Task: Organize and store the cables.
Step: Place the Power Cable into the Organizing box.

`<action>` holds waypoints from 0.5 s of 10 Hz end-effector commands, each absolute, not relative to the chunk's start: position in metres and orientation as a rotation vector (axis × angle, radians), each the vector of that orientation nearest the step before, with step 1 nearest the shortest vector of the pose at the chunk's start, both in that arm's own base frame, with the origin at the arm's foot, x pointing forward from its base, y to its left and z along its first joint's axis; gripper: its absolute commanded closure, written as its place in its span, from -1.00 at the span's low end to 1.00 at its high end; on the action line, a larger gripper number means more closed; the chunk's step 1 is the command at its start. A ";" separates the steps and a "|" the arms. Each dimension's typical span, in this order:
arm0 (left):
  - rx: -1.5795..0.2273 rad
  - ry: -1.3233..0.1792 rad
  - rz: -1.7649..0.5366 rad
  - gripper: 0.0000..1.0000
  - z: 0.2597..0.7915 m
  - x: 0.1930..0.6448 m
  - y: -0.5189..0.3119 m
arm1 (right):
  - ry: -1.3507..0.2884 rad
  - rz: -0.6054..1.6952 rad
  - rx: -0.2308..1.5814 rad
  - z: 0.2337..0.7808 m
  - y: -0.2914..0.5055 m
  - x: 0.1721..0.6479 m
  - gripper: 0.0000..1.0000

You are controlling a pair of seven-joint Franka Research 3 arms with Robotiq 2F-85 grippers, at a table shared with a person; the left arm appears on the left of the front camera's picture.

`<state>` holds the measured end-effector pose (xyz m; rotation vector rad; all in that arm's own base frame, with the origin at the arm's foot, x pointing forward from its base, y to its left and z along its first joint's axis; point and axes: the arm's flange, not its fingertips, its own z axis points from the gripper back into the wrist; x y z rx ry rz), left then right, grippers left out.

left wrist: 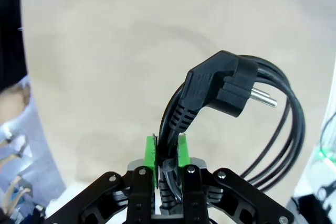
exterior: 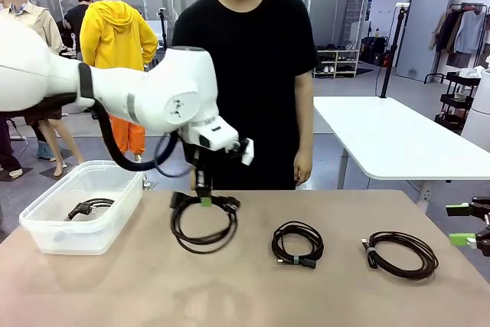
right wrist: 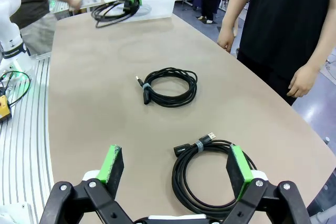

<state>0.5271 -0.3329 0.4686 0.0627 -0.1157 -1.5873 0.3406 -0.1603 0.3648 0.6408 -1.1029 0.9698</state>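
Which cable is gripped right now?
The power-plug coil, pinched in the left gripper; two coils lie on the table, another coil in the bin.

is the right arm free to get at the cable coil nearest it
Likely yes: the right end effector is open and empty, and the nearest cable coil lies flat on the table just ahead of it, with nothing between them.

Black cables [exterior: 305, 260], tan table [exterior: 253, 292], translucent white bin [exterior: 73, 237], white arm [exterior: 168, 89]
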 end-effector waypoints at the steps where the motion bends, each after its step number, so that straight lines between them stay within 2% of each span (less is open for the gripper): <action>1: 0.045 -0.126 -1.619 0.64 0.503 0.539 -0.273 | -1.102 0.972 0.621 0.366 -0.160 0.342 -1.00; 5: 0.107 -0.231 -1.596 0.64 0.536 0.569 -0.138 | -1.102 0.972 0.621 0.366 -0.160 0.342 -1.00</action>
